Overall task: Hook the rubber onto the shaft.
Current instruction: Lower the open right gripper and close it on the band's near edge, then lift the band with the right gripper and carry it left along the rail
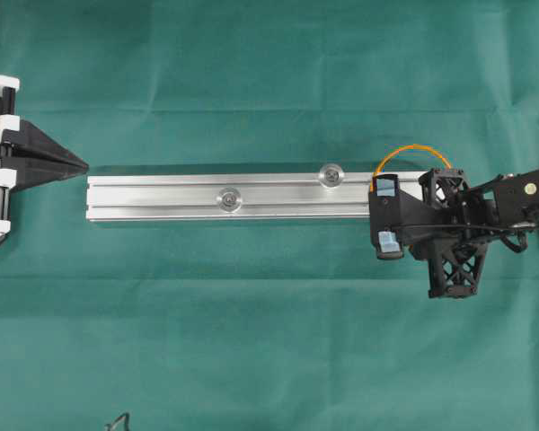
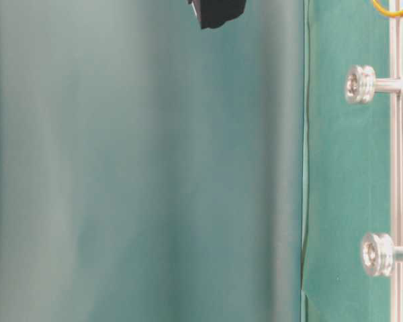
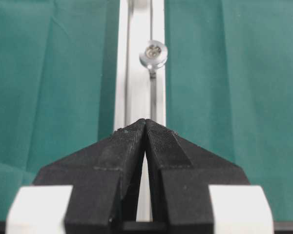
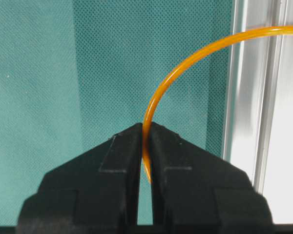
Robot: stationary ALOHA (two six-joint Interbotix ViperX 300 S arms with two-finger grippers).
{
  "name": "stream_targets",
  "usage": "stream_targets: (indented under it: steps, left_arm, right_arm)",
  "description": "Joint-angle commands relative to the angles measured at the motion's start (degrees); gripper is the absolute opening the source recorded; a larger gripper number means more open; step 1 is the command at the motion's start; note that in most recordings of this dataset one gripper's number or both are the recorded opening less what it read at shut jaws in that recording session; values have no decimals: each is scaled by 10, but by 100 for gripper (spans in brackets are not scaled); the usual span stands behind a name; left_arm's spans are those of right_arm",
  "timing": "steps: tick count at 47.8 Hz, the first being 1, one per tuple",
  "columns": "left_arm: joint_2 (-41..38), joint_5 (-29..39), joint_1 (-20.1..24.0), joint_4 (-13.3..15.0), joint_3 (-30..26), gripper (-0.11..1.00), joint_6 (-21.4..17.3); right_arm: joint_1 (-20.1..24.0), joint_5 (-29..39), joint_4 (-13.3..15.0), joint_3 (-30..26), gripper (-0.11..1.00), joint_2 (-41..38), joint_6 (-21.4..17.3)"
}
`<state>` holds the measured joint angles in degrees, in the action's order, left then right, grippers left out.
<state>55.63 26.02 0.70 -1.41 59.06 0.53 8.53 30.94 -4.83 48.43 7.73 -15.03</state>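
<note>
Right claw [image 4: 145, 130] clenched on thin orange rubber loop [image 4: 185, 58], gripping it just off the near side of the long silver aluminium rail [image 1: 225, 208], close to its right end; loop arcs over the rail's far edge. Two round silver shafts [image 1: 331, 175] stand on the rail, unhooked. Left claw [image 3: 145, 124] closed, empty, at the rail's left end, over the green-clothed surface [image 1: 251, 341].

I see matt woven green cloth [image 1: 251, 341], a bright brushed aluminium rail [image 1: 162, 196], shiny polished metal shafts [image 2: 360, 84], a glossy smooth orange rubber [image 4: 185, 63], and ridged matt black plastic fingers [image 4: 117, 165].
</note>
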Motion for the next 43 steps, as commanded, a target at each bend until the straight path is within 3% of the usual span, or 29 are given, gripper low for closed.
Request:
stream_targets:
  steps: [1, 18, 43]
  left_arm:
    - [-5, -2, -1, -1, -16, 0, 1]
    - [-6, -2, -1, -1, -16, 0, 1]
    - [-6, -2, -1, -1, -16, 0, 1]
  right_arm:
    - [2, -2, 2, -11, 7, 4, 0]
    - [2, 8, 4, -25, 7, 16, 0]
    - [-1, 113, 19, -63, 7, 84, 0]
